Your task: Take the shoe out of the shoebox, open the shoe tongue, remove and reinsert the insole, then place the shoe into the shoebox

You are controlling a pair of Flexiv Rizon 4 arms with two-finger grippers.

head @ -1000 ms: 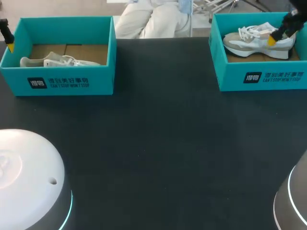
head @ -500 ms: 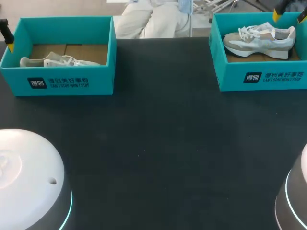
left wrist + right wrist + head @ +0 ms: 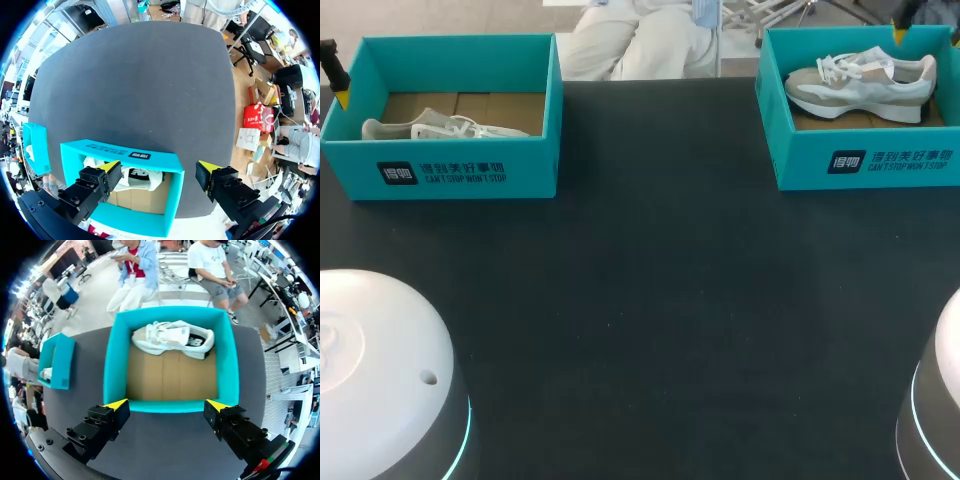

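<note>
Here, our dark table (image 3: pixel 650 300) runs to two teal boxes at its far edge. The left shoebox (image 3: pixel 450 175) holds a pale left shoe (image 3: pixel 440 128). The right shoebox (image 3: pixel 865 160) holds the right shoe (image 3: pixel 865 85) on its sole. Our left gripper (image 3: pixel 157 167) and right gripper (image 3: pixel 166 406) hang spread wide over their boxes, holding nothing.

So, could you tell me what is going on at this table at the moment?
Two robot arms are working with shoes and shoeboxes on a dark table. One shoe lies inside the right shoebox, and a second shoe lies in the left shoebox. The right gripper hangs open and empty above the right shoebox. The left gripper is open too, poised over the left shoebox and holding nothing. Neither shoe is out of its box.
</note>
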